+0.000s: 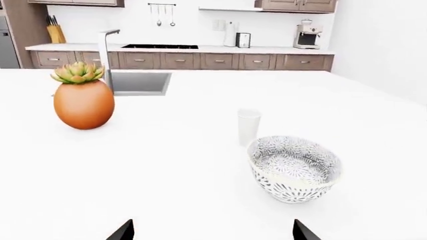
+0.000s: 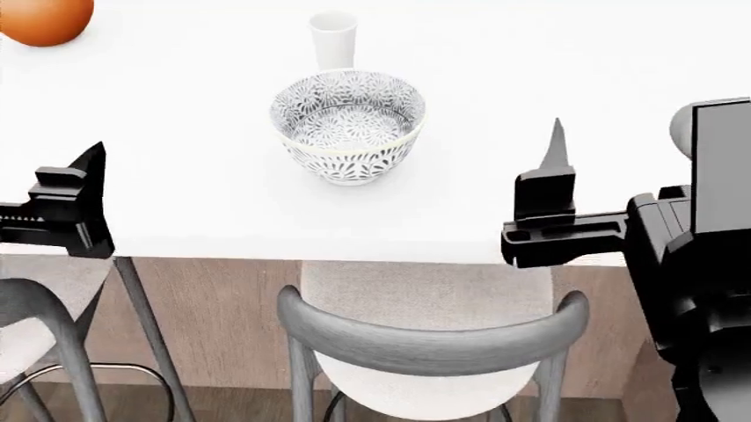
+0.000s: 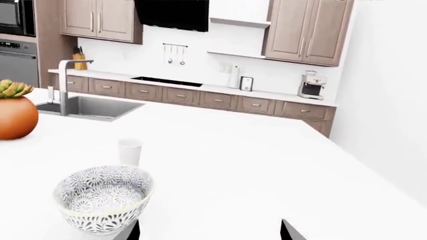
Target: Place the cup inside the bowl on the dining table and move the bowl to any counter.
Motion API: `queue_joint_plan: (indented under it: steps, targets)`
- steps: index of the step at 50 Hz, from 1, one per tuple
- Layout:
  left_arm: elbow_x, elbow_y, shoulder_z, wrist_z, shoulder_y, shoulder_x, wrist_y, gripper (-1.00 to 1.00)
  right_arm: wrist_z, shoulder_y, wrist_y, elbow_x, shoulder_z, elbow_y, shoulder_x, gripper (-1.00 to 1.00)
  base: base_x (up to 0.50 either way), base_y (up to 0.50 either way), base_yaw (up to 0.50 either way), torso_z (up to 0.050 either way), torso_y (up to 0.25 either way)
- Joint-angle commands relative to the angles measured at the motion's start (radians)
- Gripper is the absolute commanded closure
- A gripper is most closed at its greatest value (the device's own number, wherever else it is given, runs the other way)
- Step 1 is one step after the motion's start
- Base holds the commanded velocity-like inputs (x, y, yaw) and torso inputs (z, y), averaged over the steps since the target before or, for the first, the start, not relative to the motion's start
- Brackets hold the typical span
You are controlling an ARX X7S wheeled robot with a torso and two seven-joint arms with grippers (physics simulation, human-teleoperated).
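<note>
A round, deep bowl (image 2: 347, 125) stands upright on a broad white table (image 2: 176, 132), a little way in from the near edge. It sits ahead of and between the robot's two tools, touching neither. The left tool (image 2: 70, 198) hangs at the table's near edge, well to the bowl's left. The right tool (image 2: 551, 176) hangs at the same edge, to the bowl's right and somewhat closer to it. Both tools are empty. In each wrist view only two dark fingertips show, set wide apart, so both tools are spread.

The bowl is covered inside and out with a black-and-white leafy pattern and has a thin pale yellowish rim. It is empty.

Just behind the bowl, on the far side from the robot, stands a plain white cup (image 2: 333, 37). It is a tall tapered tumbler with no handle, narrower than the bowl, upright. From the head view the two look nearly touching; the left wrist view shows the cup (image 1: 248, 126) just beyond the bowl (image 1: 294, 168).

Farther left on the table is an orange rounded pot (image 1: 83, 104) holding a green succulent. A grey-backed chair (image 2: 432, 338) stands tucked below the near edge.
</note>
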State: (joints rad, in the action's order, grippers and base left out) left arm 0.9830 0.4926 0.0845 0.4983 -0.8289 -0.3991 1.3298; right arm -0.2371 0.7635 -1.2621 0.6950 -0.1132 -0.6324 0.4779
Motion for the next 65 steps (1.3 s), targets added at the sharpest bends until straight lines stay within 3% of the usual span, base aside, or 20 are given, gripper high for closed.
queue_joint_plan:
  steps: [1, 21, 65]
  targets:
    - [0.088, -0.033, 0.03, 0.041, -0.096, 0.002, 0.107, -1.0, 0.002, 0.05, -0.089, 0.058, -0.056, -0.021, 0.037, -1.0, 0.22, 0.09, 0.0, 0.0, 0.0]
    - [0.085, -0.047, 0.038, 0.024, -0.023, -0.021, 0.045, -1.0, -0.011, 0.011, -0.076, 0.077, -0.07, -0.024, 0.019, -1.0, 0.41, 0.21, 0.0, 0.0, 0.0]
    - [0.01, -0.074, -0.03, -0.021, 0.085, -0.053, -0.08, -1.0, 0.003, -0.039, 0.009, 0.063, -0.023, 0.02, 0.015, -1.0, 0.46, 0.0, 0.0, 0.0, 0.001]
